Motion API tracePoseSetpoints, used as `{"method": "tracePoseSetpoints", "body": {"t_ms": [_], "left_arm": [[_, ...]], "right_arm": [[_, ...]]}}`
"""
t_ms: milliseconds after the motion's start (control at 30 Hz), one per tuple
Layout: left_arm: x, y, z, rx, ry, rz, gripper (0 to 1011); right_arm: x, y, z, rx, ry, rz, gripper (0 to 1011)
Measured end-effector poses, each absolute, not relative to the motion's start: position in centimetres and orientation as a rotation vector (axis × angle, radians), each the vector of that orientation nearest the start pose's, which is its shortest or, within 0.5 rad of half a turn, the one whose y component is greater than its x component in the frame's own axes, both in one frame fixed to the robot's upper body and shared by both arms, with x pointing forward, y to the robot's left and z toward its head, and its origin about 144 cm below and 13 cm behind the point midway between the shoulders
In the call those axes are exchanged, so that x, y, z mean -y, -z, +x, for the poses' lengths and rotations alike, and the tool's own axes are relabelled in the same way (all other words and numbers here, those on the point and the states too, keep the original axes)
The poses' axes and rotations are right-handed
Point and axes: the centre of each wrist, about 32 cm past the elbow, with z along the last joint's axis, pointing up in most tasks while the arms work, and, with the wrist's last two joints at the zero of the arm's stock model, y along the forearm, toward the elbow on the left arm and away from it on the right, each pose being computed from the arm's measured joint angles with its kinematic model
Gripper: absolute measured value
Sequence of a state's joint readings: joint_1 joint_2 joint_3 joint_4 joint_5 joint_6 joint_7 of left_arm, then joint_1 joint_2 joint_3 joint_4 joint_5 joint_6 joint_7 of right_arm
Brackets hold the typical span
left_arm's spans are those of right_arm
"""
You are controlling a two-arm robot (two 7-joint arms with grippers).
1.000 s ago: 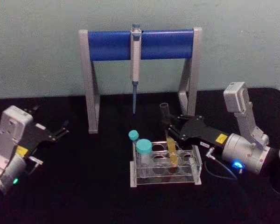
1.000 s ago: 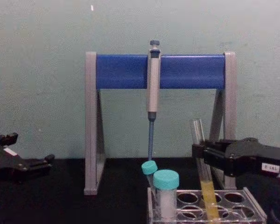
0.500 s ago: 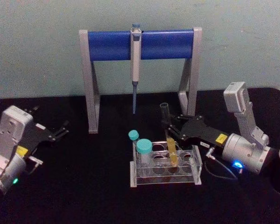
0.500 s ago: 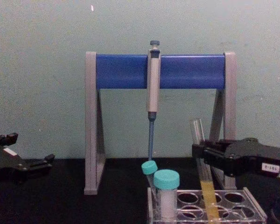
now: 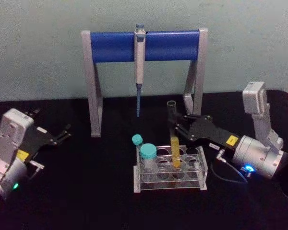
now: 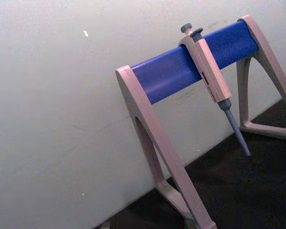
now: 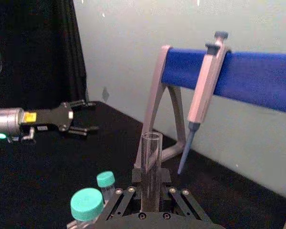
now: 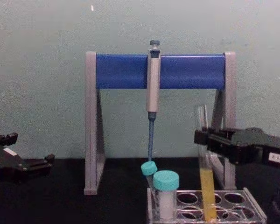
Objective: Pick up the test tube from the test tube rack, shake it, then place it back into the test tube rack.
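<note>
Our right claw (image 5: 176, 125) is clamped on the test tube (image 8: 206, 179), pinching the clear glass above the yellow liquid, just over the test tube rack (image 5: 182, 182). We judge that this high grip keeps the fingers off the rack's top and away from the teal-capped vials (image 5: 148, 152) at the rack's left end. Holding the tube upright keeps the liquid away from its open mouth.

The tube's lower end sits inside a hole in the rack's right half. Through the clear plastic we cannot tell whether it touches the rack's floor or hangs free, and the chest view cuts off the rack's base.

Behind the rack, the pipette (image 5: 139, 57) hangs from its stand (image 5: 173, 45). Well to the rack's left, our left claw (image 5: 62, 134) is idle, spread wide, low over the table (image 5: 101, 191).
</note>
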State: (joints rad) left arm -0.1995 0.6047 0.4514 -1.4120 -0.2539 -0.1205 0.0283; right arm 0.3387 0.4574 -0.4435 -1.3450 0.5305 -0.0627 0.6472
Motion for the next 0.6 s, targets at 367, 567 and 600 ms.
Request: {"method": "tracePoseSetpoints", "body": {"t_ms": [367, 567, 600], "left_arm": [[-31.0, -114.0, 48.9, 0.285, -1.248, 0.304, 1001], [-31.0, -114.0, 48.9, 0.285, -1.248, 0.305, 1001], [-31.0, -114.0, 48.9, 0.285, -1.248, 0.304, 1001]], "right_arm": [[27.4, -118.5, 52.1, 0.082, 0.667, 0.066, 229], [27.9, -119.1, 51.6, 0.139, 0.709, 0.124, 229], [28.1, -119.3, 51.5, 0.153, 0.725, 0.136, 229]]}}
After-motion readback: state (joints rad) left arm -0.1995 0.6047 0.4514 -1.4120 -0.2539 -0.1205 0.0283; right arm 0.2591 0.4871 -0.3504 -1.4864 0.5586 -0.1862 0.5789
